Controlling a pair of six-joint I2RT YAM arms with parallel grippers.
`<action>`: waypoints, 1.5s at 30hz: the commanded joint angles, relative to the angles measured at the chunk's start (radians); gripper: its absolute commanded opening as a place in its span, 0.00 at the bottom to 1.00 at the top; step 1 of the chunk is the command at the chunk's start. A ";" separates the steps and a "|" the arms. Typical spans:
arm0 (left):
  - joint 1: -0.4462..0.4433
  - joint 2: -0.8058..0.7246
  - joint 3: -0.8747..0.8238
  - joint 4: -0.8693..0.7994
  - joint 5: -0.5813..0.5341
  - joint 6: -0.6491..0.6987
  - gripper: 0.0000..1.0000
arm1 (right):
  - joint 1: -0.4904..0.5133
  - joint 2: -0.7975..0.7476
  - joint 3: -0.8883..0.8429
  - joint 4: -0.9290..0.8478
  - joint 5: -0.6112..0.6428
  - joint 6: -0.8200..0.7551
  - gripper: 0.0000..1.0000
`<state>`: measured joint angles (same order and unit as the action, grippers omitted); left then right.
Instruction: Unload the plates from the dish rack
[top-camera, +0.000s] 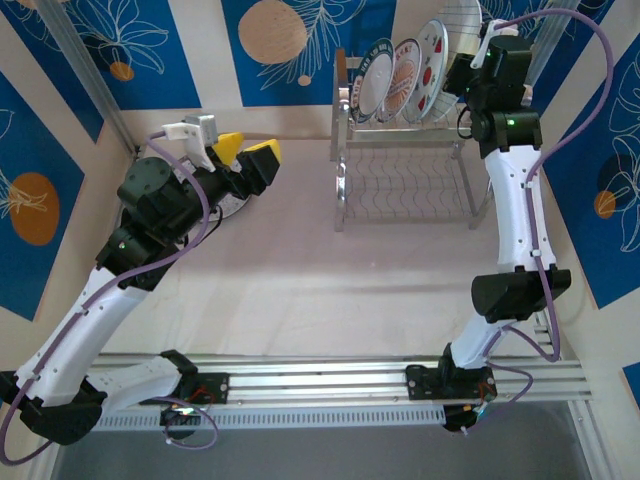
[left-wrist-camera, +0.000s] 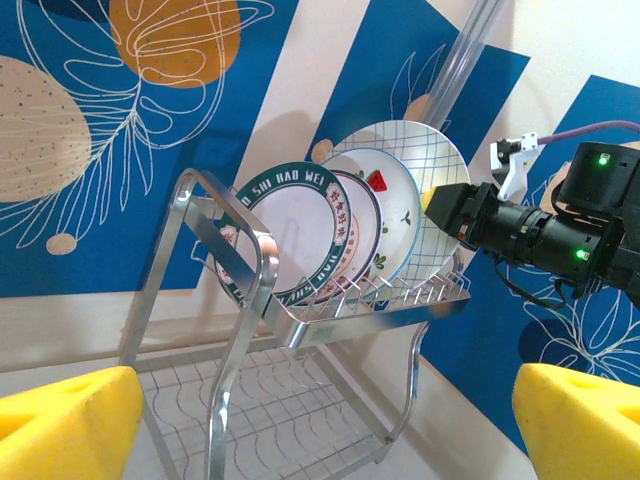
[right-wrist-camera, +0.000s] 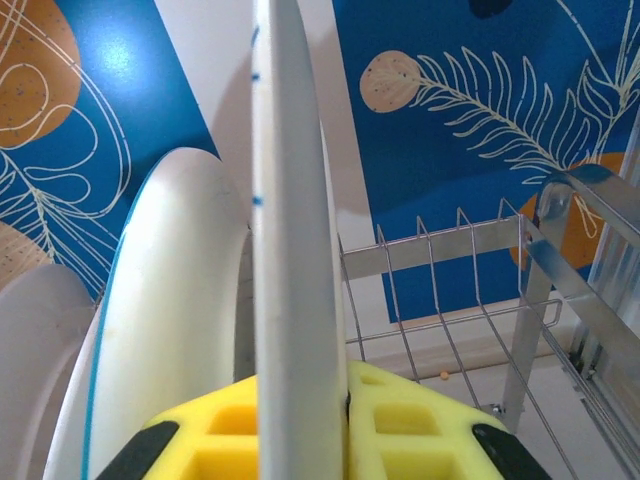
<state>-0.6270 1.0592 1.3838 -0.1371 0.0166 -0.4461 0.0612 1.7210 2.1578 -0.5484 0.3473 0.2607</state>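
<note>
The dish rack (top-camera: 400, 165) stands at the back of the table, with several plates upright in its upper shelf (left-wrist-camera: 400, 300). From the left they are a dark-rimmed lettered plate (left-wrist-camera: 290, 235), a floral one (left-wrist-camera: 352, 235), a watermelon one (left-wrist-camera: 392, 210) and a white grid-lined one (left-wrist-camera: 435, 160). My right gripper (top-camera: 458, 78) is shut on the grid-lined plate (right-wrist-camera: 290, 220), with a yellow pad (right-wrist-camera: 400, 425) pressed on each side of its rim. My left gripper (top-camera: 250, 160) hangs open left of the rack with nothing between its fingers (left-wrist-camera: 60, 425).
A dark patterned edge (top-camera: 236, 206), perhaps a plate, lies on the table mostly hidden under my left arm. The rack's wavy lower shelf (left-wrist-camera: 270, 400) holds nothing. Blue patterned walls close in behind and at both sides.
</note>
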 joint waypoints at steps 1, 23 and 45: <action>-0.010 -0.026 0.033 0.013 -0.011 -0.011 0.95 | 0.033 -0.011 0.056 0.020 -0.017 0.004 0.06; -0.012 0.007 0.128 0.040 0.017 -0.026 0.96 | 0.098 -0.041 0.209 -0.050 0.251 -0.100 0.00; -0.014 0.097 0.181 0.102 0.152 -0.114 0.96 | 0.104 -0.268 0.089 -0.113 0.384 -0.107 0.00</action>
<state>-0.6270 1.1507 1.5330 -0.0868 0.1219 -0.5282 0.1581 1.4960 2.2589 -0.6952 0.6960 0.1280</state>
